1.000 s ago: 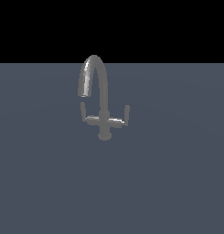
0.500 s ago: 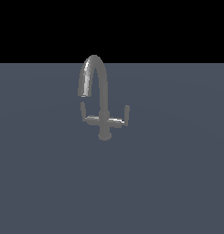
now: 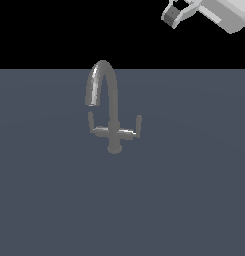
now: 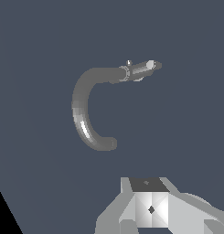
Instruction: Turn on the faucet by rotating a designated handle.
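The grey gooseneck faucet (image 3: 113, 107) stands upright mid-scene, its spout mouth (image 3: 91, 102) turned toward the exterior view's left. Two levers branch from the stem. The handle (image 3: 132, 131) is the lever on the exterior view's right, ending in a short upturned tip. My gripper (image 3: 174, 12) hangs high at the exterior view's upper right, far above the faucet and touching nothing; its fingers are closed together and empty. The wrist view shows the arched faucet (image 4: 83, 114) from above, where the levers are too foreshortened to tell apart.
The faucet rests on a flat dark blue-grey surface (image 3: 194, 200) that fills the lower part of the exterior view. The hand's pale housing (image 4: 151, 210) fills the near edge of the wrist view.
My gripper has come into the exterior view at the upper right; it did not show before. The faucet and its levers have not moved.
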